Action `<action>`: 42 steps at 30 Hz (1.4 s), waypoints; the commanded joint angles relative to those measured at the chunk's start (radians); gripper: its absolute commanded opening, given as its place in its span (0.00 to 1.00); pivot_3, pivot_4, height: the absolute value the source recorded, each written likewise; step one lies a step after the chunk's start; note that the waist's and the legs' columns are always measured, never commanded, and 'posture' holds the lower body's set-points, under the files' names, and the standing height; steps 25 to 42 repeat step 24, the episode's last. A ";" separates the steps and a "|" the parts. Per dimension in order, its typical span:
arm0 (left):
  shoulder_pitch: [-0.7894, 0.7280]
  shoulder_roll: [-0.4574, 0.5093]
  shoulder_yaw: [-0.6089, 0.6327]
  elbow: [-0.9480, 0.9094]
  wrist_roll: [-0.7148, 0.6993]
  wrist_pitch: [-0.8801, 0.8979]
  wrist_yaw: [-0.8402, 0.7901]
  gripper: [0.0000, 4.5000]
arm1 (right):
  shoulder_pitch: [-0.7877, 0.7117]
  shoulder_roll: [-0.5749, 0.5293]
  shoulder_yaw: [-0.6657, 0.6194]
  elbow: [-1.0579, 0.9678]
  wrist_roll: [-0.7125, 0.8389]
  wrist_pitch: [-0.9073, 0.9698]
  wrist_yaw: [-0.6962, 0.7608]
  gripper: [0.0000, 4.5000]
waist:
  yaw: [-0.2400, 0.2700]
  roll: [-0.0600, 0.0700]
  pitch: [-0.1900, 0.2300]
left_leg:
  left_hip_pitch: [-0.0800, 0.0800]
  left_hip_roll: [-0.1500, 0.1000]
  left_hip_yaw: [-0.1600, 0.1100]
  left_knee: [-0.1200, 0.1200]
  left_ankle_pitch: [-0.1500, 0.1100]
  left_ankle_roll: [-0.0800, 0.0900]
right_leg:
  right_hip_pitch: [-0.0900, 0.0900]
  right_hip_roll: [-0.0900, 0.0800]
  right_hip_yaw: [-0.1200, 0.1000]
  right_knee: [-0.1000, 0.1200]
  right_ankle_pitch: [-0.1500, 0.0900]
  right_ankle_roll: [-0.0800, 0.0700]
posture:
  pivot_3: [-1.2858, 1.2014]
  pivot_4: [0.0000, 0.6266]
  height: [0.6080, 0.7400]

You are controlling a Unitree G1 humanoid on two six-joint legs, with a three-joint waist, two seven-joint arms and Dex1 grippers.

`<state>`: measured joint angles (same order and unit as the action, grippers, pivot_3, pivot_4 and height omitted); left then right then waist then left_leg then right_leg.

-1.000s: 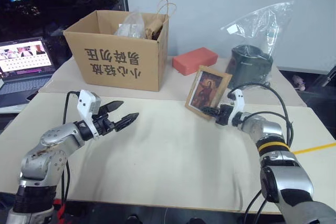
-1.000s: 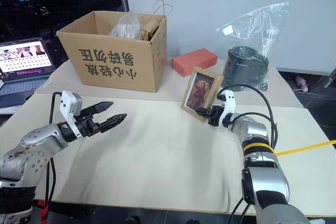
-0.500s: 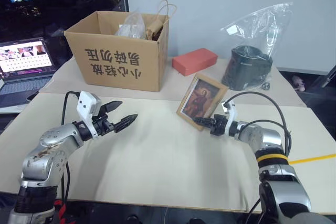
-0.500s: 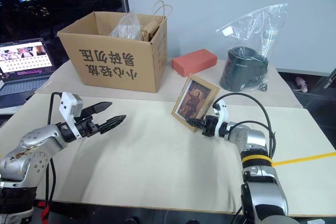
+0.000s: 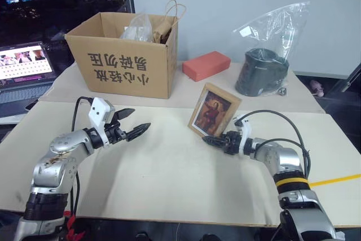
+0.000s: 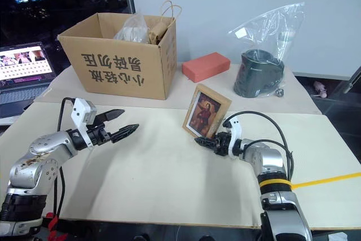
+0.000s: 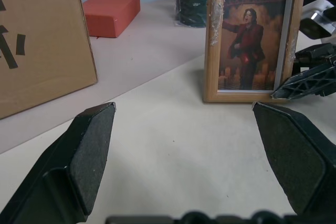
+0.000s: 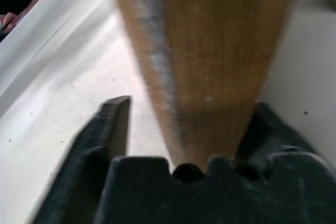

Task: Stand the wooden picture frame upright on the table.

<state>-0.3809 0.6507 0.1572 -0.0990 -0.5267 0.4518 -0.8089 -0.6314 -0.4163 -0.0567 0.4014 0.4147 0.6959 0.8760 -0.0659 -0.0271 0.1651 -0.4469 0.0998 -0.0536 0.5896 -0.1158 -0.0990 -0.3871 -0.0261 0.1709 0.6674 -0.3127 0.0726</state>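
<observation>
The wooden picture frame (image 5: 213, 111) stands on its lower edge on the table (image 5: 169, 167), its portrait facing me, just in front of the seam between the two panels. My right gripper (image 5: 206, 139) is low at the frame's bottom right corner. In the right wrist view the frame's wooden edge (image 8: 210, 51) runs between the open fingers, with a clear gap to one finger (image 8: 107, 124). My left gripper (image 5: 140, 118) hovers open above the table to the frame's left and points toward it. The left wrist view shows the frame (image 7: 254, 40) upright at the upper right.
A cardboard box (image 5: 124, 55) with bags inside stands at the back left. A red box (image 5: 206, 65) and a dark container in a clear plastic bag (image 5: 262, 71) sit behind the frame. A laptop (image 5: 22, 71) is off the table's left side.
My right gripper brought the tilted frame down and to the left, set it on the table and opened its fingers. The left arm has barely moved.
</observation>
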 commanded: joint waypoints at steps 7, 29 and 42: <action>0.039 0.011 0.005 0.008 0.063 -0.038 0.006 1.00 | 0.211 -0.312 -0.144 -0.223 0.079 0.075 0.121 0.99 | 0.025 0.000 0.000 | -0.001 0.000 0.000 -0.001 0.000 0.000 | 0.000 0.000 0.000 -0.002 0.000 0.000 | 0.52 0.24 0.93; 0.114 -0.030 -0.046 -0.012 0.146 -0.033 0.056 1.00 | 0.511 -0.310 -0.247 -0.764 0.034 -0.189 -0.042 0.99 | 0.010 0.001 0.001 | -0.002 0.001 0.000 0.001 0.000 0.000 | -0.001 0.000 0.000 -0.003 -0.002 0.005 | 0.52 0.24 0.93; 0.114 -0.030 -0.046 -0.012 0.146 -0.033 0.056 1.00 | 0.511 -0.310 -0.247 -0.764 0.034 -0.189 -0.042 0.99 | 0.010 0.001 0.001 | -0.002 0.001 0.000 0.001 0.000 0.000 | -0.001 0.000 0.000 -0.003 -0.002 0.005 | 0.52 0.24 0.93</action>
